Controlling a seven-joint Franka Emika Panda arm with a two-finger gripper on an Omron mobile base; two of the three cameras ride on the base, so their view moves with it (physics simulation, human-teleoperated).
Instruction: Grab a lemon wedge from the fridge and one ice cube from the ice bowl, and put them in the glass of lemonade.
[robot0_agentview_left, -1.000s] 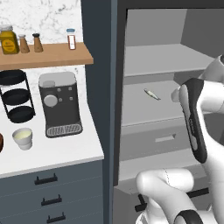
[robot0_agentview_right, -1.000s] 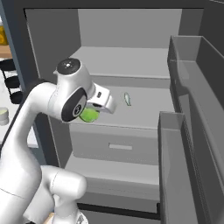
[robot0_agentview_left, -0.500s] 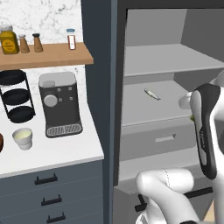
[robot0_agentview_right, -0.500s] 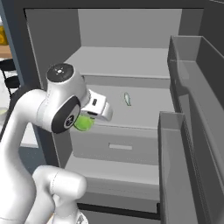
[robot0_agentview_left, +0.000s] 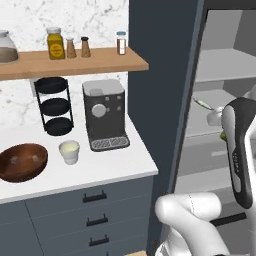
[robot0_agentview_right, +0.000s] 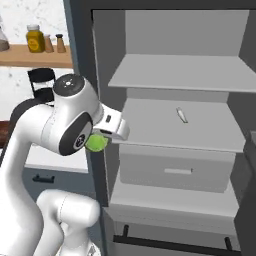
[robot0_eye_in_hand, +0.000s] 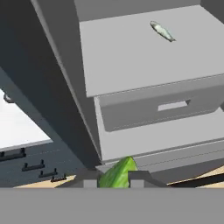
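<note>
The tiny yellow-green lemon wedge (robot0_eye_in_hand: 117, 173) sits at the bottom middle of the hand view, pinched between the two small dark finger tips (robot0_eye_in_hand: 138, 178) of the white robot gripper (robot0_eye_in_hand: 113, 180). The fingers are close together and hold the wedge tight. In the right base view the wedge (robot0_agentview_right: 96, 143) shows as a green blob at the left middle, just under the white hand, in front of the left edge of the tall dark grey fridge (robot0_agentview_right: 82, 60).

The fridge stands open. Its light grey shelves fill the right side of that picture. A small pale sliver (robot0_agentview_right: 181, 115) lies on the middle shelf, well apart from the wedge. Below that shelf is a grey drawer (robot0_agentview_right: 172, 170).

In the left base view, the small pale cream cup of lemonade (robot0_agentview_left: 69, 151) stands on the white counter (robot0_agentview_left: 115, 165) at the lower left. The wide, round, reddish-brown wooden bowl (robot0_agentview_left: 22, 161) sits just beside it, nearer the left edge. A grey coffee machine (robot0_agentview_left: 105, 114) stands near the cup, and a black three-level rack (robot0_agentview_left: 53, 105) stands behind. Small jars (robot0_agentview_left: 56, 43) line the wooden wall shelf (robot0_agentview_left: 75, 62) at the upper left.
</note>
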